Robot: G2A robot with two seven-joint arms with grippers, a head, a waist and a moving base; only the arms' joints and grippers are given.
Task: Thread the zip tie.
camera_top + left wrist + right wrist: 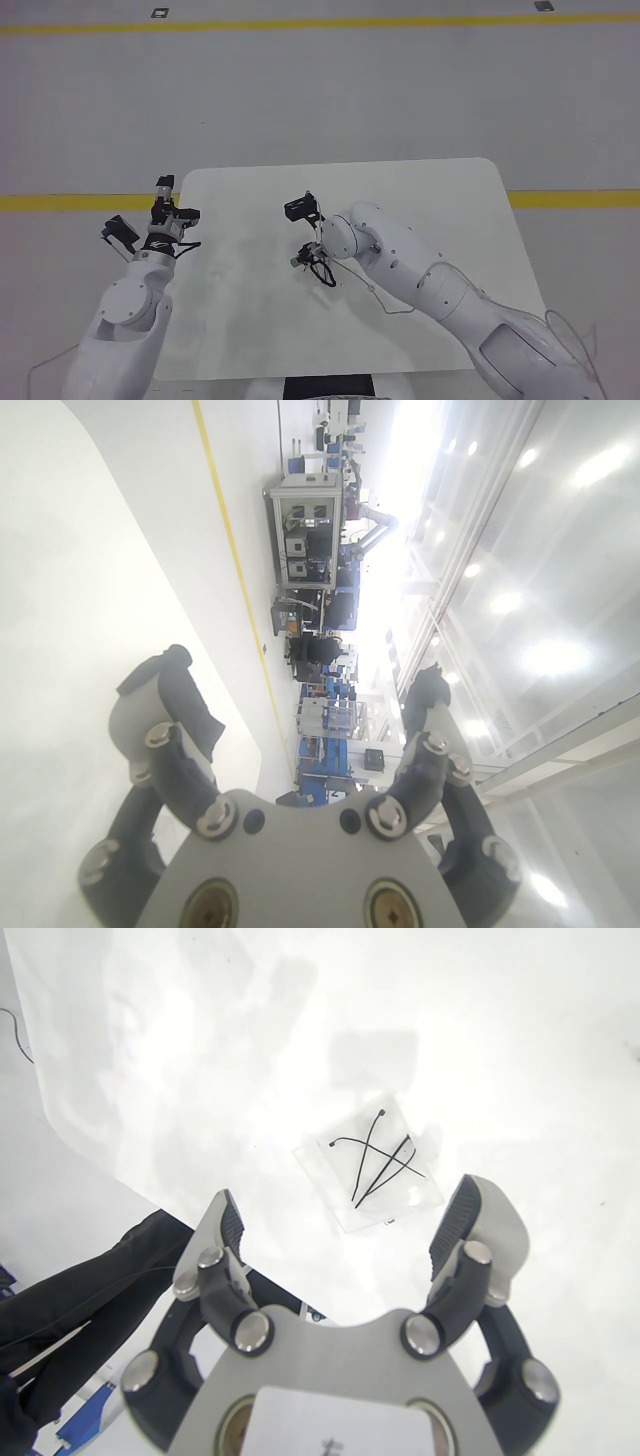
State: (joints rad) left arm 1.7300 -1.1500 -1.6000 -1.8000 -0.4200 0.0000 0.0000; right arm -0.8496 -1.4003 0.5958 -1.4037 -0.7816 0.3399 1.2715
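Black zip ties (380, 1158) lie crossed on a small clear plastic sheet (320, 1158) on the white table (450, 1028). My right gripper (345, 1220) hangs open just above and short of the sheet, with nothing between its ribbed pads (450, 1213). From above, the right gripper (307, 256) is near the table's middle, and the zip ties (323, 272) lie beside it. My left gripper (300, 685) is open and empty, pointing out past the table's rounded corner toward the room. In the top view the left gripper (174, 201) is at the table's left edge.
The white table (430, 200) has rounded corners and bare surface around the sheet. Its near edge (165, 1208) runs close to the sheet in the right wrist view. A thin cable (380, 300) trails along the right arm.
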